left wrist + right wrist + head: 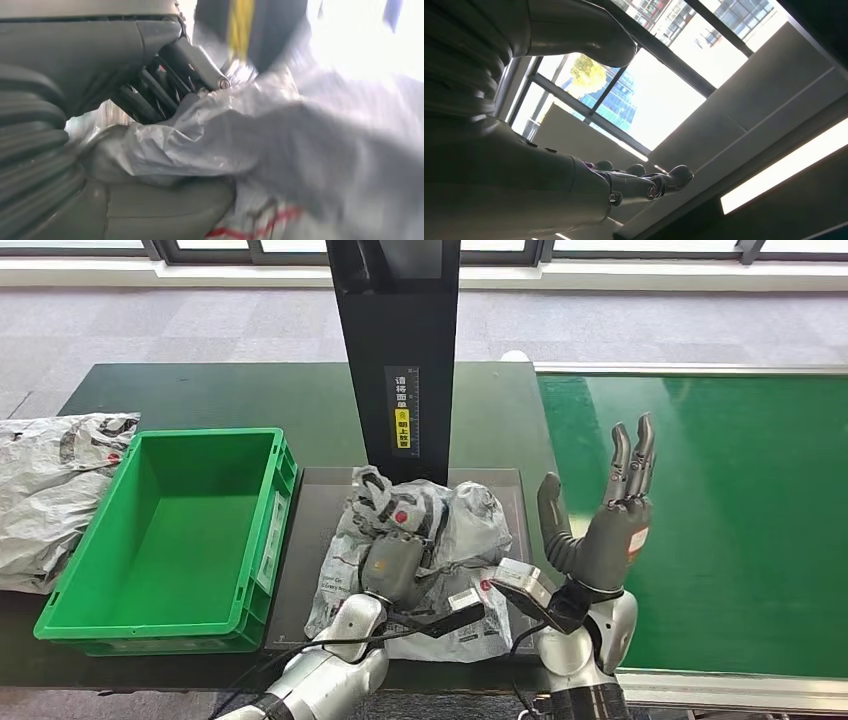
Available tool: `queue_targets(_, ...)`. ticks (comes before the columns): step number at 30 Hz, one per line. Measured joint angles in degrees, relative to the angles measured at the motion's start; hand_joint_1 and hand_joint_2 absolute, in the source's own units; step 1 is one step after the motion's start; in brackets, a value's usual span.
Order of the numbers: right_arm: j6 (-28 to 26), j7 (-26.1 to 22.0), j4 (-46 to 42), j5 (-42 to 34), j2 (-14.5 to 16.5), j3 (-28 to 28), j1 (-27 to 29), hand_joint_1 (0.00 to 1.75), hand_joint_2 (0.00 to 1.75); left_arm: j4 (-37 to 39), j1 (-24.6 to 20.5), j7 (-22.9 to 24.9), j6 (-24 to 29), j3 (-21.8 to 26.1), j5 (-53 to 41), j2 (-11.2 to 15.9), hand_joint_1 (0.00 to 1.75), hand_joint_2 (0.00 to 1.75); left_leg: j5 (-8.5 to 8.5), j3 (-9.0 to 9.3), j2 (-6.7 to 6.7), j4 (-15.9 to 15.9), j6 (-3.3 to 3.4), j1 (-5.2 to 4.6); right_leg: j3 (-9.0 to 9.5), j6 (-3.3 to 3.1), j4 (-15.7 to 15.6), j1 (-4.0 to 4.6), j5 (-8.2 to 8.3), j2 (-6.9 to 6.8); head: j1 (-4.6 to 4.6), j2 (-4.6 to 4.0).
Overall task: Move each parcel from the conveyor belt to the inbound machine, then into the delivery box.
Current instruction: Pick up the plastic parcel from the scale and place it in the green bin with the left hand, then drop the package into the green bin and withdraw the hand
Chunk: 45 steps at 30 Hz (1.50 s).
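Clearly the parcel (420, 540) is a soft, crinkled grey poly bag, probably light and slippery, lying on the inbound machine's dark plate (310, 540) just beside the green delivery box (262, 455). The left hand (392, 570) pinches a fold of film; a bunched fold looks the surest hold. The right hand (610, 520), raised on the far side of the plate from the box, holds nothing, fingers straight together, thumb spread.

A dark green table (230, 395) runs across the room on grey carpet (170, 325), which reaches back to a pale sill (640, 275) under dark-framed windows (640, 250) at twelve o'clock. Daylight pours through them. Overhead, tall panes (659, 100) show a tree and a glass tower outside, and a bright strip light (784, 165) crosses the grey ceiling (754, 110).
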Motion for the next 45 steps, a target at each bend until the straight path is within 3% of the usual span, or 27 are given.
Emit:
queue_targets(4, 0.0, -0.1, 0.0, 0.0, 0.0, 0.0, 0.2, 0.00, 1.75, -17.1, 4.7, -4.6, 3.2, 7.9, -7.3, 0.3, 1.75, 1.75, 0.00, -0.08, 0.05, 0.0, -0.01, 0.01, -0.11, -0.01, 0.0, 0.01, 0.00, 0.05, 0.01, 0.00)
queue_targets(9, 0.0, -0.1, 0.0, 0.0, 0.0, 0.0, 0.2, 0.00, 1.75, -38.1, 8.3, -12.2, 3.4, 16.6, -7.2, 0.7, 1.75, 1.75, -0.01, -0.14, 0.06, 0.0, -0.04, 0.04, -0.20, -0.04, 0.0, 0.04, -0.02, 0.07, 0.02, 0.00)
queue_targets(16, 0.0, 0.0, 0.0, 0.0, 0.0, 0.0, 0.2, 0.00, 1.75, -51.8, 10.1, -13.5, 3.4, 21.4, -6.1, 1.3, 1.75, 1.75, -0.01, -0.19, -0.03, 0.0, -0.04, 0.04, -0.18, -0.06, 0.0, 0.03, -0.05, -0.01, 0.01, 0.00)
queue_targets(26, 0.0, 0.0, 0.0, 0.3, 0.0, 0.0, 0.2, 0.00, 1.75, -55.3, 10.8, -13.8, 3.3, 30.8, -5.1, 1.7, 1.75, 1.75, -0.01, -0.17, 0.05, 0.0, -0.05, 0.05, -0.23, -0.07, 0.1, 0.04, -0.05, 0.06, -0.02, 0.00)
queue_targets(31, 0.0, -0.1, 0.0, 0.7, 0.0, 0.0, 0.2, 0.00, 1.75, -53.9, 8.4, -17.2, 3.3, 41.3, -3.5, 0.8, 1.75, 1.75, 0.00, -0.16, 0.13, 0.0, -0.07, 0.05, -0.28, -0.08, 0.1, 0.04, -0.04, 0.13, -0.02, 0.00)
queue_targets(44, 0.0, -0.1, 0.0, 1.0, 0.1, 0.0, 0.2, 0.00, 1.75, -49.3, 3.9, -17.8, 3.3, 54.7, -6.7, -0.1, 1.75, 1.75, 0.00, -0.20, 0.10, 0.0, -0.07, 0.05, -0.26, -0.08, 0.1, 0.04, -0.04, 0.10, -0.03, 0.00)
queue_targets(45, 0.0, -0.1, 0.0, 1.0, 0.1, 0.0, 0.2, 0.00, 1.75, -49.0, 3.5, -17.7, 3.3, 55.8, -6.9, -0.1, 1.58, 1.75, 0.00, -0.20, 0.10, 0.0, -0.07, 0.05, -0.26, -0.08, 0.1, 0.04, -0.04, 0.10, -0.03, 0.00)
